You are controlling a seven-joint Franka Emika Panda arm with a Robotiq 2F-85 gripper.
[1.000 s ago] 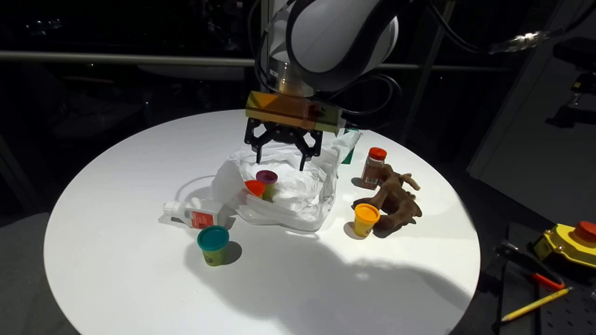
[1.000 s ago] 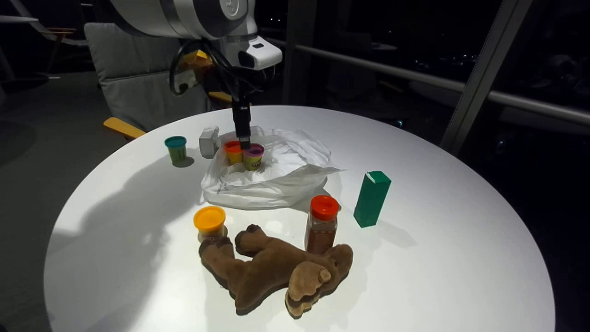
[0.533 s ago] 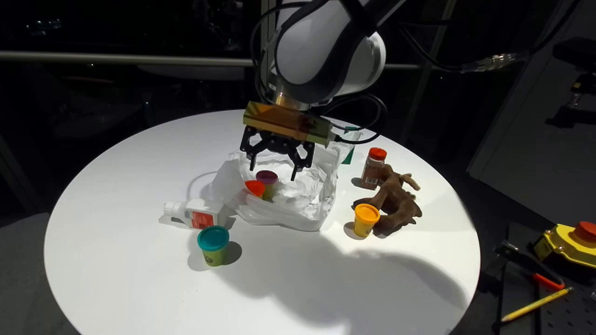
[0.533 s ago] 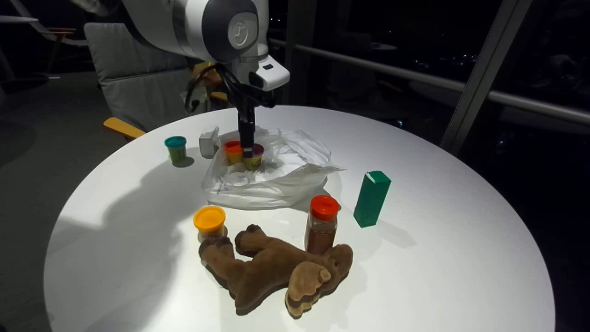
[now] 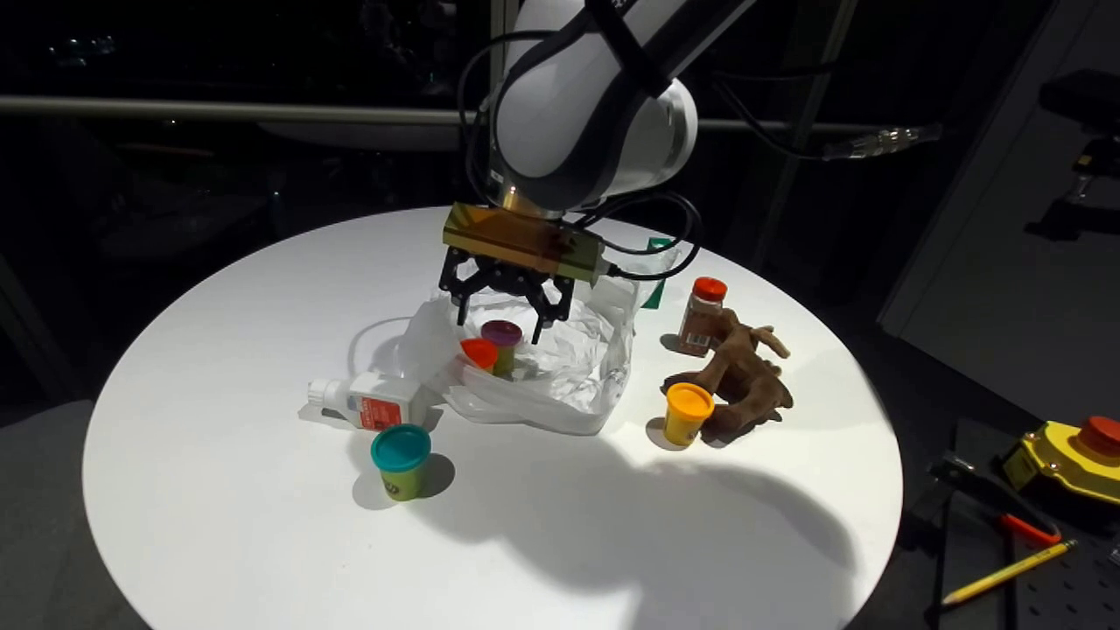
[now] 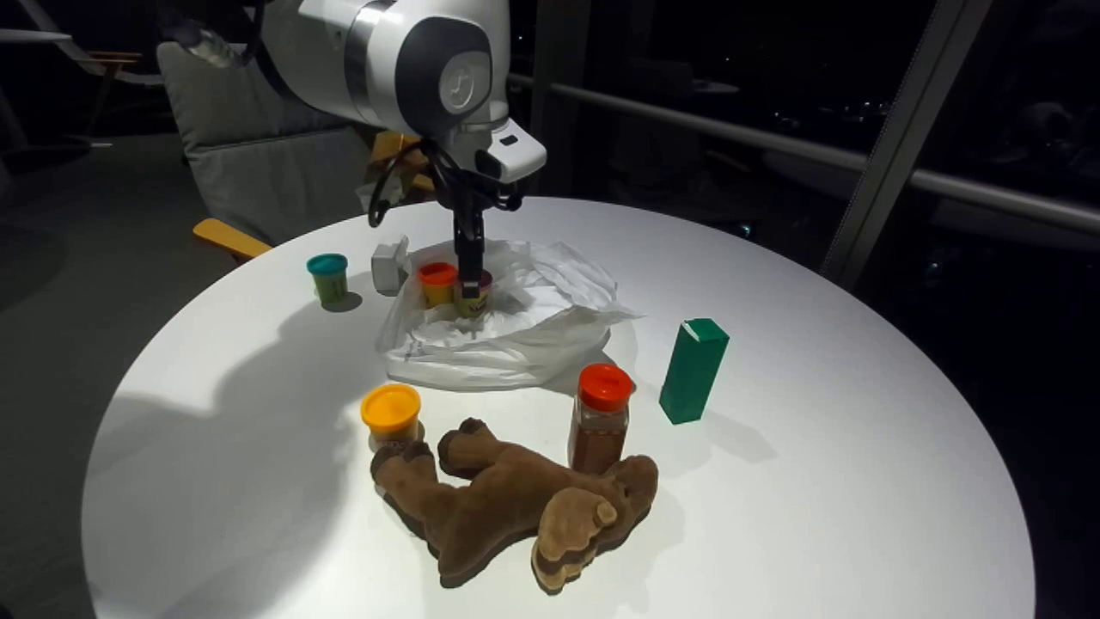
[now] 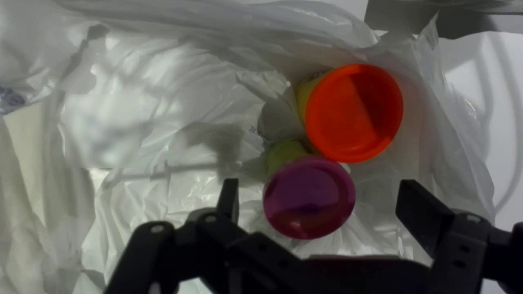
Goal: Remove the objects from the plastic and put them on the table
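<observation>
- In an exterior view my fingers [image 5: 537,330] stand spread, holding nothing, over a wrinkled, translucent white plastic bag [image 5: 534,413] on the round white desk [image 5: 262,542]. Inside the bag sits my likely pick, a short, round, yellow-green plastic cup with a purple lid [image 5: 503,337].
- In an exterior view a stubby, round yellow plastic cup with an orange lid [image 6: 437,286] stands just beside it. Both look stiff enough for a firm squeeze; I can't tell whether they're full, so I'd allow for some weight.
- In the wrist view my fingers straddle the purple lid, gaps showing on both sides. It looks glossy, probably slippery, and might pop off; I'd grip the body below the rim, keeping the limp bag's folds out.
</observation>
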